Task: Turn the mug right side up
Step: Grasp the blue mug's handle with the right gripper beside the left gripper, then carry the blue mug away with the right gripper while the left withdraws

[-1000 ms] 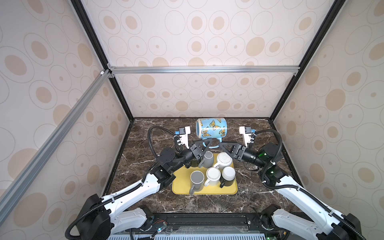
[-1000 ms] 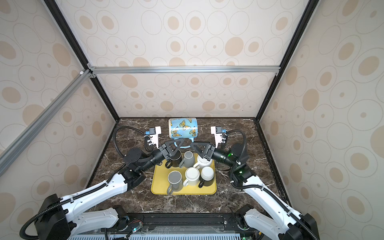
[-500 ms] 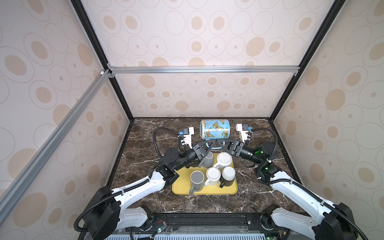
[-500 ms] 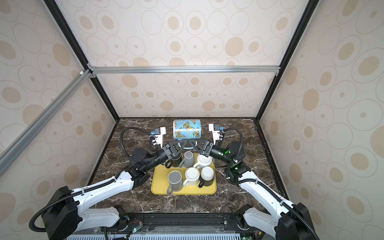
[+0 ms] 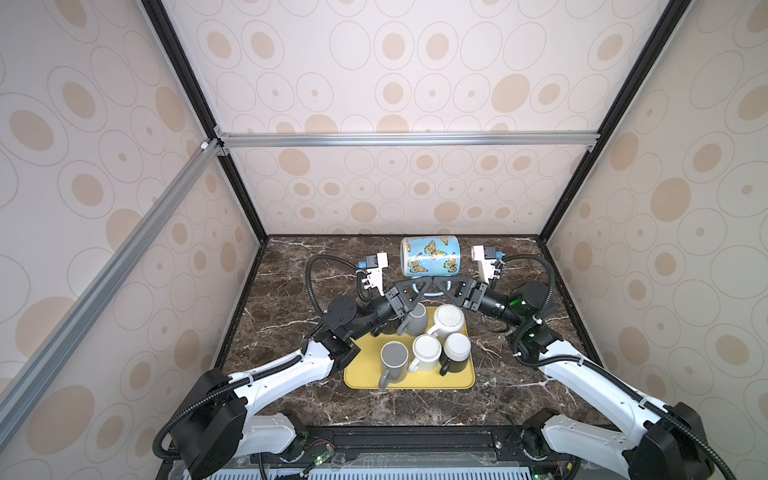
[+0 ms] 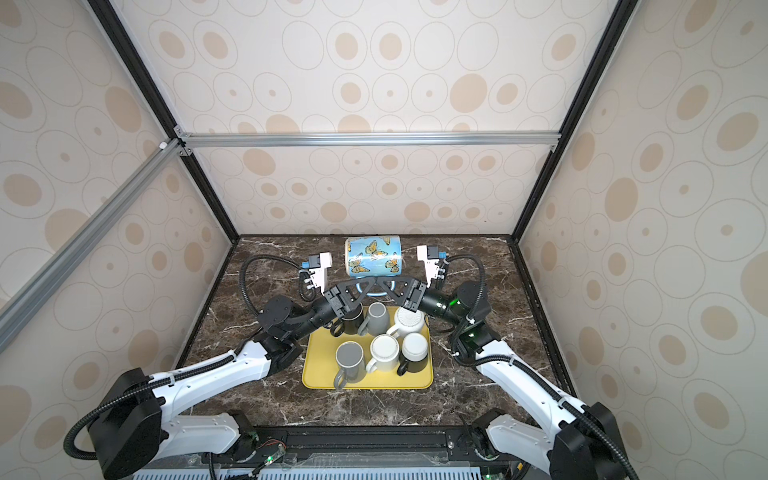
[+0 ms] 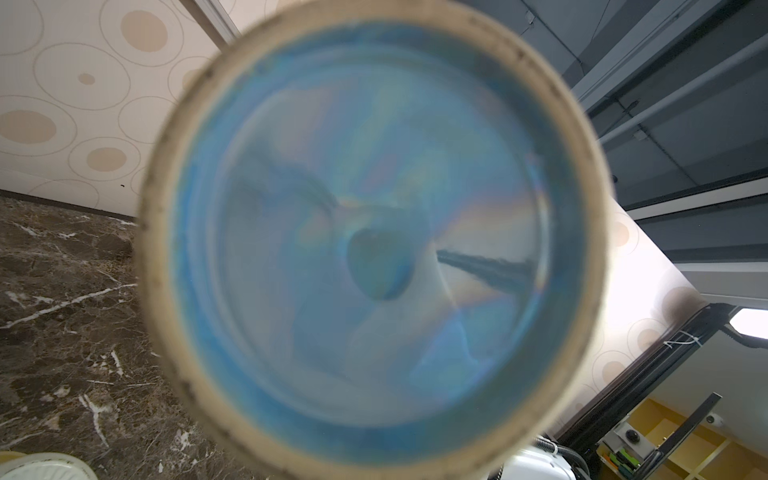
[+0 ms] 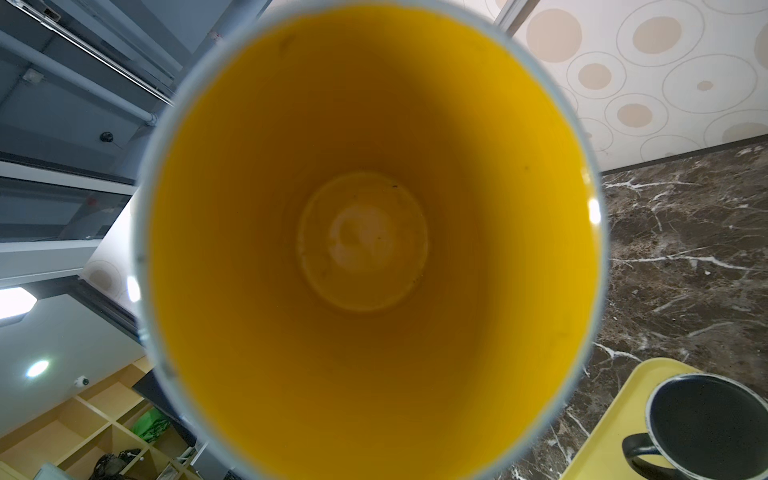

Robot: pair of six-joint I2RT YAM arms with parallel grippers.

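The mug [image 5: 430, 255] [image 6: 372, 255], blue with butterflies, hangs on its side above the back of the table, its handle [image 5: 441, 294] pointing down. In both top views my left gripper [image 5: 428, 284] [image 6: 373, 284] is shut on that handle from the left. My right gripper [image 5: 436, 286] [image 6: 380, 286] meets it tip to tip from the right, closed on the same handle. The left wrist view is filled by the mug's glazed blue base [image 7: 374, 249], the right wrist view by its yellow inside [image 8: 365, 241]. Both sets of fingers are hidden in the wrist views.
A yellow tray [image 5: 361, 374] [image 8: 615, 424] lies just in front of the grippers. It holds several mugs, among them a grey one [image 5: 392, 357], a white one [image 5: 426, 351] and a black one [image 5: 456, 349] [image 8: 706, 419]. Patterned walls close in the dark marble table [image 5: 291, 291].
My left arm carried the mug to the right and tipped it more level. My right gripper moved in to the handle and closed on it. The left grip held throughout.
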